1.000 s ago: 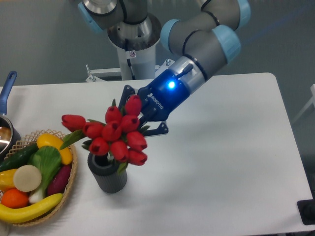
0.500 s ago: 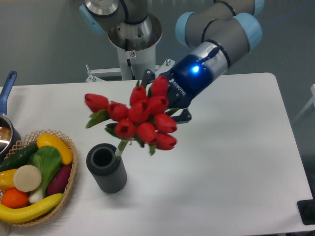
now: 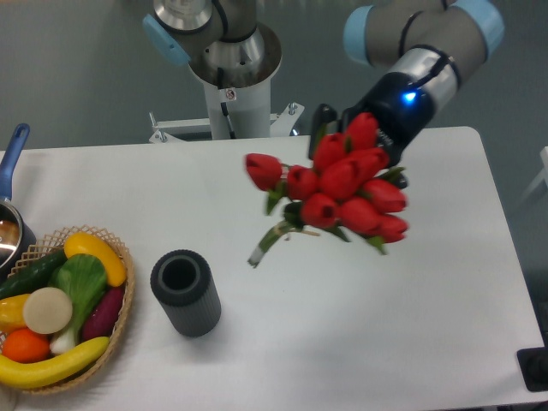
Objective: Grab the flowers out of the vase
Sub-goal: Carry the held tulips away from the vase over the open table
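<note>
The flowers (image 3: 342, 188), a bunch of red tulip buds with green stems, hang in the air over the middle right of the table, stem ends pointing down left and clear of the vase. My gripper (image 3: 364, 154) is shut on the flowers from behind; the buds hide its fingers. The dark grey ribbed vase (image 3: 185, 293) stands upright and empty at the front left of the table, well to the left of and below the bunch.
A wicker basket (image 3: 122, 321) with toy vegetables and fruit sits at the front left edge beside the vase. A pot with a blue handle (image 3: 12, 163) is at the far left. The robot base (image 3: 231, 77) stands behind the table.
My gripper has lifted the flowers up and to the right. A second ago the stems were in the vase; now they are fully out and the vase is empty.
</note>
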